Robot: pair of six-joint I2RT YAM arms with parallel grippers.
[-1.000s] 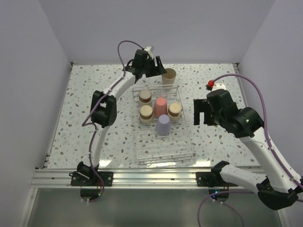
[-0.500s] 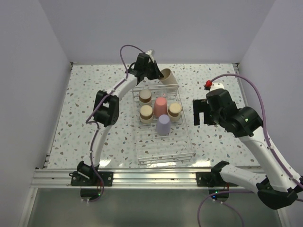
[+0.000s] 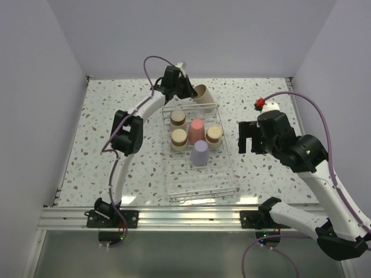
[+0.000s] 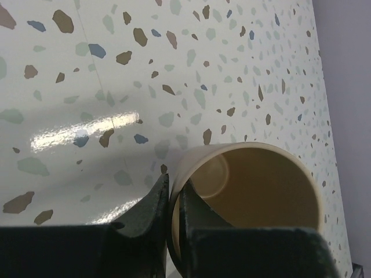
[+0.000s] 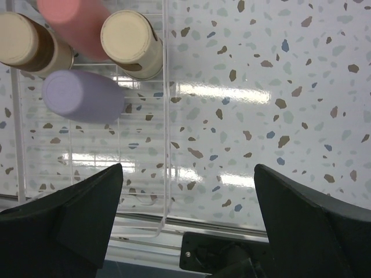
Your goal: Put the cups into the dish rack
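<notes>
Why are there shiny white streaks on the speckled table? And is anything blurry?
Left wrist view: light glare streaks the table; the beige cup looks sharp. Right wrist view: more glare patches beside the dish rack; the coral-red cup is blurred.

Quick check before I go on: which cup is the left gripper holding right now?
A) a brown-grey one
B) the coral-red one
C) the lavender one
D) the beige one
D: the left wrist view shows the left gripper pinching the rim of the beige cup, while the lavender cup and coral-red cup stand in the dish rack.
</notes>
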